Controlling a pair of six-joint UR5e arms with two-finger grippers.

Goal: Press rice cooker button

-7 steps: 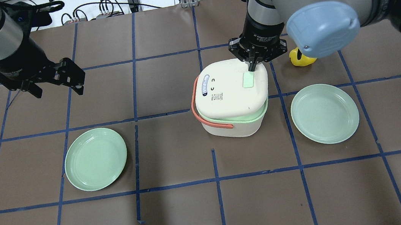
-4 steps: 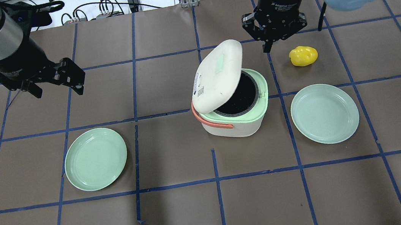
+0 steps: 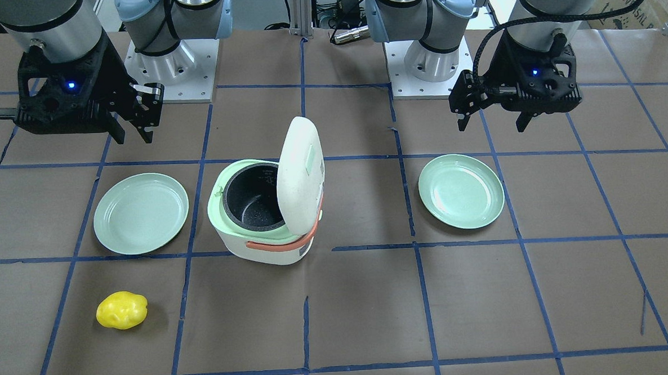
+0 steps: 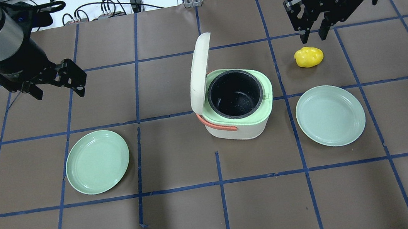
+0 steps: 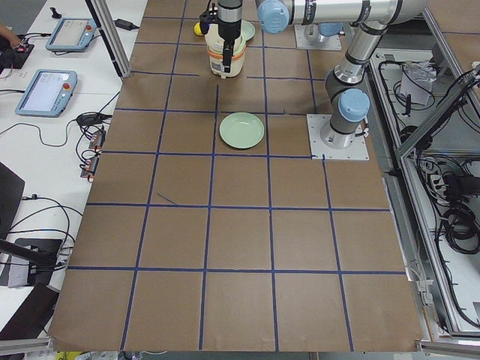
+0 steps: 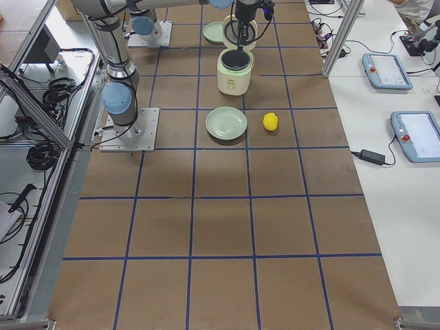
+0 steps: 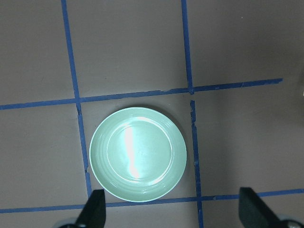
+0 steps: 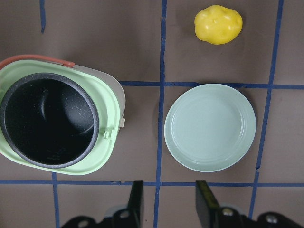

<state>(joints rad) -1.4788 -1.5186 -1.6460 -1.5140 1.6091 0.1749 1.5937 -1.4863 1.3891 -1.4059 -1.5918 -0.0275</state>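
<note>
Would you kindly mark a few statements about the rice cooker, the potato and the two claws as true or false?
1. The rice cooker has its lid raised. True.
2. The potato lies on a plate. False: it lies on the table, apart from the nearest plate.
3. The right claw grips the lid. False: it is open and clear of the cooker.
4. The inner pot is empty. True.
5. The left claw is open. True.
</note>
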